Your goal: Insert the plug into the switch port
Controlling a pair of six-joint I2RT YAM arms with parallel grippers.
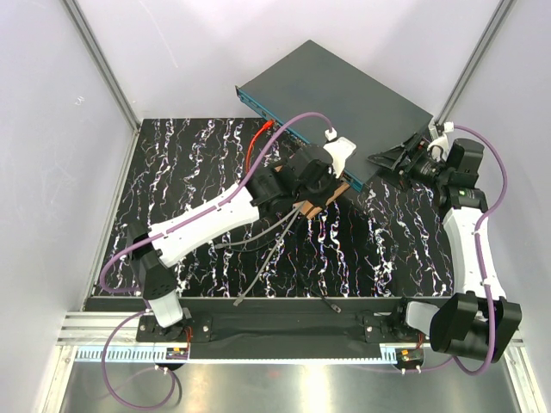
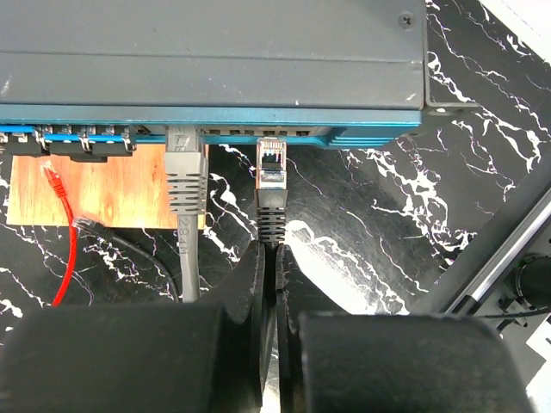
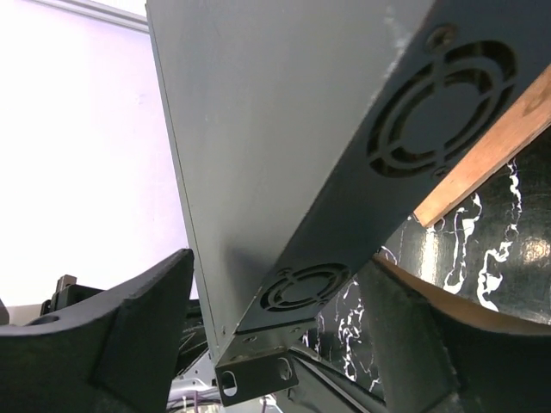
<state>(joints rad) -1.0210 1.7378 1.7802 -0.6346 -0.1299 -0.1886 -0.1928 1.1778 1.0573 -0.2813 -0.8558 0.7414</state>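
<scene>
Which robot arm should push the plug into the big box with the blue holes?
Left. The left gripper is shut on the boot of the black plug, whose tip sits right in front of a port on the switch. The right gripper stands open around the switch's end and holds no plug.

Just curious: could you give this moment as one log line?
left gripper: shut on clear-tipped black plug; plug: at flat dark grey metal switch port, unseated; right gripper: open, straddling switch
</scene>
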